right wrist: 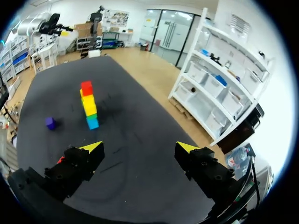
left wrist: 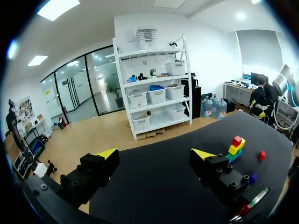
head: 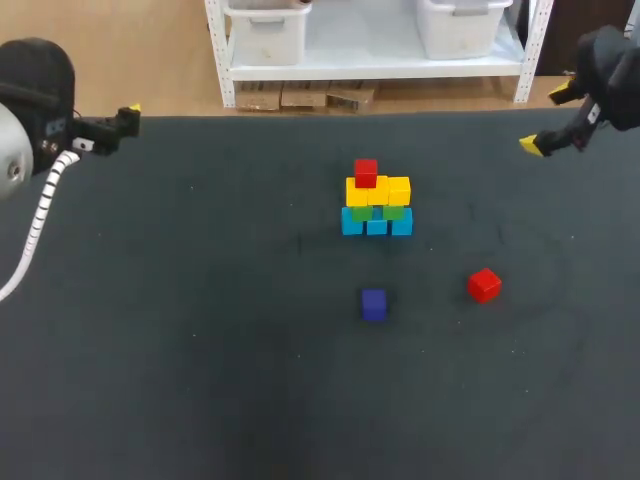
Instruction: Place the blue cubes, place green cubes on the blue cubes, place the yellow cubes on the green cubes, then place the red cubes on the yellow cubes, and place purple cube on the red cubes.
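Dark table [head: 150,350] bears a cube stack [head: 376,205]; left claw [left wrist: 155,153] and right claw [right wrist: 138,147] both spread wide.

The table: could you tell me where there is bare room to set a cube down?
Bare: the left half of the table, from the left gripper to the stack, and the near strip in front of the purple cube. Crowded: stack, purple cube and loose red cube cluster right of centre.
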